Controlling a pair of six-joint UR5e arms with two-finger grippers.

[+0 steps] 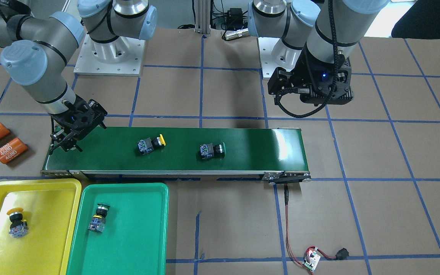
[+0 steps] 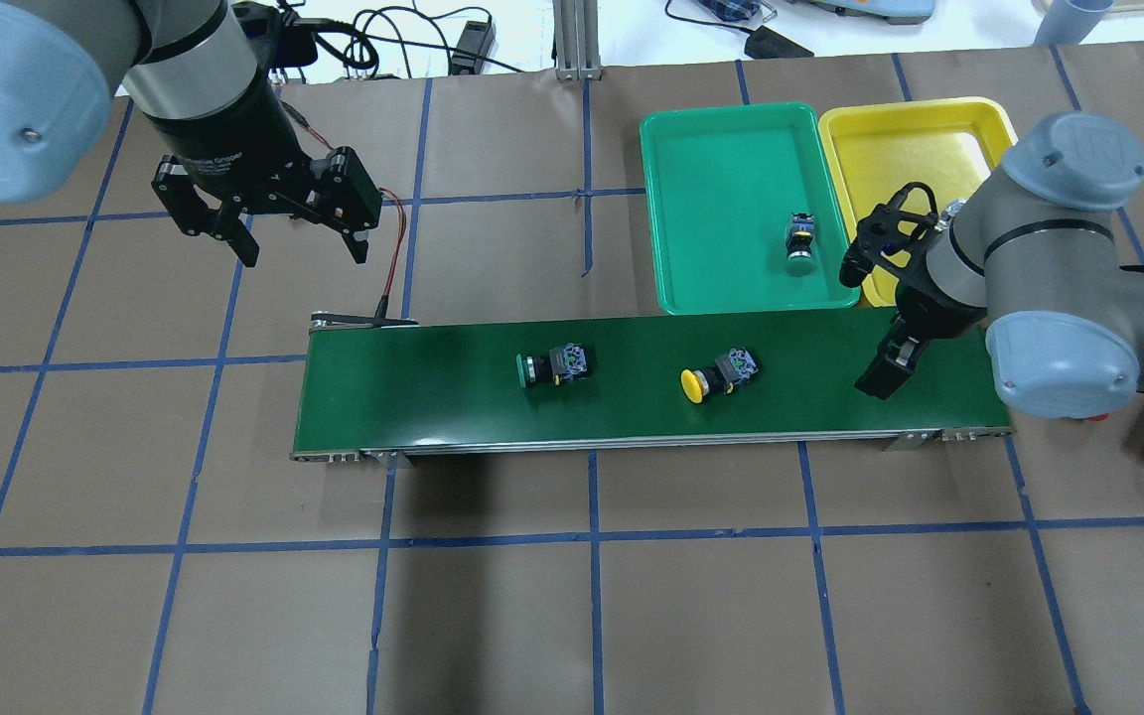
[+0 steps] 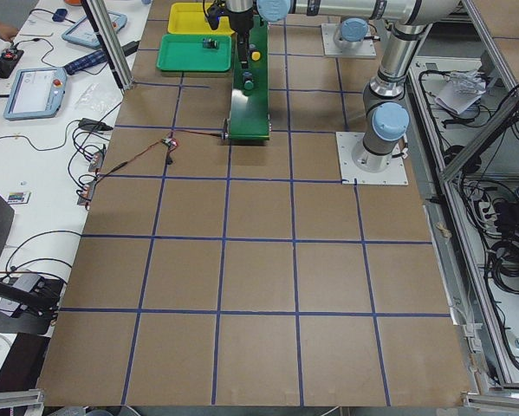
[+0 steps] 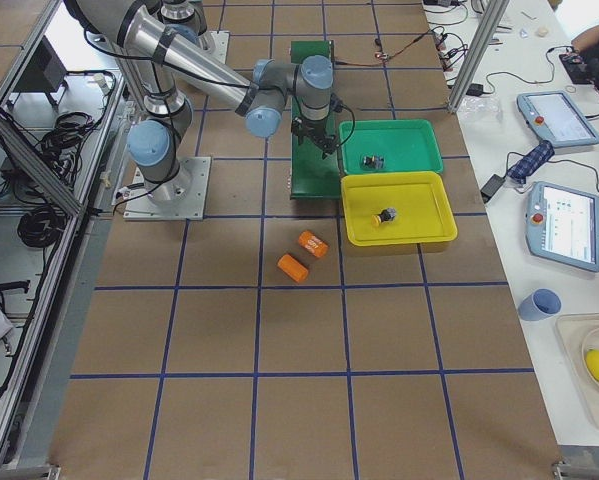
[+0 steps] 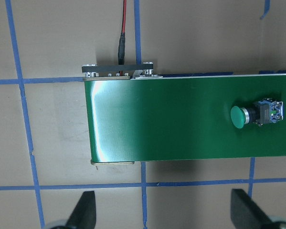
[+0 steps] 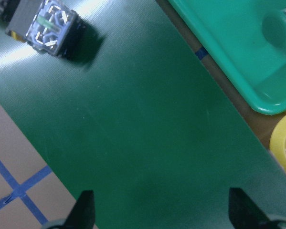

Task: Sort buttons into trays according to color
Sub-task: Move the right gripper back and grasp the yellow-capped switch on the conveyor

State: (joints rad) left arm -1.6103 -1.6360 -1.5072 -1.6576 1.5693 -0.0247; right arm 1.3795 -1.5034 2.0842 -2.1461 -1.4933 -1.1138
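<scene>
A yellow-capped button (image 1: 151,144) and a green-capped button (image 1: 212,150) lie on their sides on the belt. Another yellow-capped button (image 1: 16,223) lies in the yellow tray (image 1: 52,236). Another green-capped button (image 1: 98,218) lies in the green tray (image 1: 139,236). My right gripper (image 2: 887,369) is open and empty, low over the belt's end by the trays. The yellow button's block (image 6: 47,26) shows at the top left of its wrist view. My left gripper (image 2: 274,230) is open and empty, high beyond the belt's other end. Its wrist view shows the green button (image 5: 257,113).
The long dark-green conveyor belt (image 1: 250,152) runs across the table. Two orange cylinders (image 1: 10,149) lie past the belt's end on the right arm's side. A small circuit board (image 1: 311,261) with a red wire lies on the table beside the belt's other end.
</scene>
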